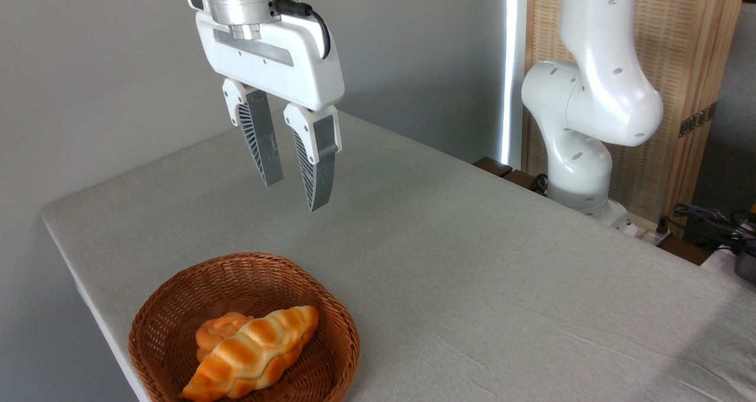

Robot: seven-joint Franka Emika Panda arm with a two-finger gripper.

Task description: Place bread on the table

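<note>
bread (251,355) in basket (171,313), gripper (295,195) parted above

Bread (251,355) lay in wicker basket (171,313) at table's (472,272) near-left corner, overlapping a small round bun (218,329). Gripper (293,194) hung above, fingers apart, holding nothing. Arm base (582,172) stood at far edge.

A round brown wicker basket (171,319) sits at the near left. Inside it lies a small orange bun (220,330). At the far right stands a slatted wooden screen (691,65), with dark cables (706,218) near its foot.
</note>
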